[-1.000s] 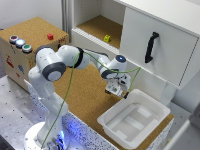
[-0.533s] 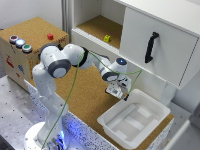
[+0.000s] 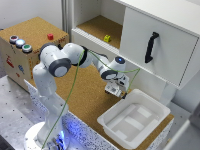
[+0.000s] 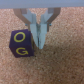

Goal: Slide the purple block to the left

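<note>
On my wrist feed the gripper (image 4: 38, 41) sits low over the cork surface (image 4: 60, 65), its two fingers (image 4: 42, 34) drawn almost together with nothing between them. The purple block (image 4: 22, 44), with yellow letters on its faces, rests on the cork just outside one finger, touching or nearly touching it; I cannot tell which.

In the exterior view the gripper (image 3: 115, 89) is down beside the white tray (image 3: 134, 120), which looks bare inside. A small yellow block (image 3: 107, 38) lies in the open cabinet compartment (image 3: 97, 25), and a small red block (image 3: 50, 36) tops the wooden box (image 3: 35, 30).
</note>
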`<state>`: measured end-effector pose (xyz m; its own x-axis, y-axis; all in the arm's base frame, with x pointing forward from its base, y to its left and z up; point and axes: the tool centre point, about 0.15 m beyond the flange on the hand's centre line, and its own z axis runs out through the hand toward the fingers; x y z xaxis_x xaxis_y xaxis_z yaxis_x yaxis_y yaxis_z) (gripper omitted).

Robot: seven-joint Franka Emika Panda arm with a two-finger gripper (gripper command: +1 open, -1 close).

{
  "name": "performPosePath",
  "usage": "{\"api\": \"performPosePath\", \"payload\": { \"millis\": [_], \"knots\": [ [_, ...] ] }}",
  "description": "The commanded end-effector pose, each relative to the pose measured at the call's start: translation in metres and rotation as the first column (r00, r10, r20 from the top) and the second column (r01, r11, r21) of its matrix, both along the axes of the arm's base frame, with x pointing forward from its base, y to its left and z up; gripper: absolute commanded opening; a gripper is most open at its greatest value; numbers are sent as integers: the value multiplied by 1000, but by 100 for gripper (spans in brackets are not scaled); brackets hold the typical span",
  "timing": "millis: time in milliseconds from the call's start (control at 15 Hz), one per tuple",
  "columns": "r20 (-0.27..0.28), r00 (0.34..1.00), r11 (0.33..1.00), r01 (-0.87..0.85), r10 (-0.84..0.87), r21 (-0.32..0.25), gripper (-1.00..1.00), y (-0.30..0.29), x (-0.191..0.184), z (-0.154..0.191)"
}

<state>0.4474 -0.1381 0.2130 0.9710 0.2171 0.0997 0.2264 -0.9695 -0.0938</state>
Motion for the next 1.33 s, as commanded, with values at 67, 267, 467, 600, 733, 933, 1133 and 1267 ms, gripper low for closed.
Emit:
{"api": "performPosePath", "payload": {
  "millis": [67,267,467,600,733,933,1133,1267],
  "knots": [
    [-14,1000,999,-2,2,32,-100,34,-2,-4],
    [-18,1000,999,-5,6,44,-100,46,0,-6],
    [-19,1000,998,-6,7,57,-100,60,0,-7],
    [-18,1000,998,-3,4,63,-100,68,0,-6],
    [-20,1000,998,-2,3,67,-100,76,-2,-6],
    [-23,1000,998,-1,3,60,-100,88,-8,-3],
    [-26,1000,999,-4,6,47,-100,96,-15,-1],
    [-35,999,1000,-10,11,25,-100,101,-21,-3]
  ]
}}
